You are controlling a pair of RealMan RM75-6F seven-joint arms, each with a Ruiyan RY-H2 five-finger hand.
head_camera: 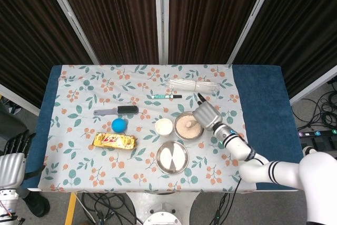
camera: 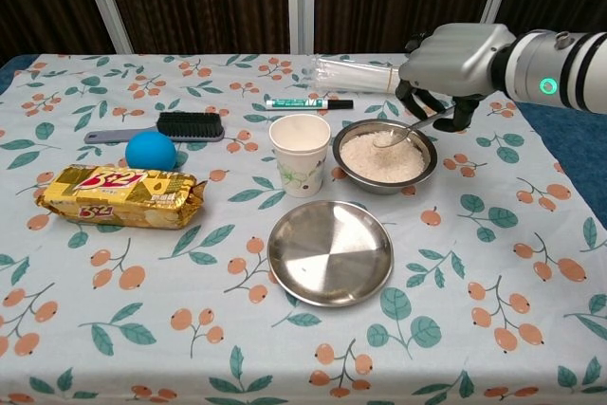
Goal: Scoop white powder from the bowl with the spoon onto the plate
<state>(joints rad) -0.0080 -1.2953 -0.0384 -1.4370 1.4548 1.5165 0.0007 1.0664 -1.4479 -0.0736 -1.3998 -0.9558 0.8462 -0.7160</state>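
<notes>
Powder (camera: 383, 157) sits heaped in the metal bowl (camera: 424, 170), right of the paper cup (camera: 300, 154) and directly behind the empty steel plate (camera: 330, 252) as the chest view has it. Your right hand (camera: 453, 59) hangs over the bowl's far right rim with its fingers clamped around the spoon (camera: 402, 132), whose handle runs up into the fist while the scoop end lies over the white heap near the bowl's back edge. Whether the scoop carries a load I cannot tell (it looks pale, but it is small in both views).

What matters for your coming move is the line from bowl to plate. The plate lies on the near side of the bowl, toward the robot's body and slightly to its left, with the two rims just beside each other. The spoon's long axis runs from your hand down and leftward, so the scoop already points roughly the way it must travel; I judge that drawing the hand toward the body, keeping the scoop level, would bring it over the plate without crossing the cup.

Your left hand (head_camera: 10, 167) shows only in the head view, well off the table's left edge, empty with its fingers apart. The right hand is by far the nearer.
</notes>
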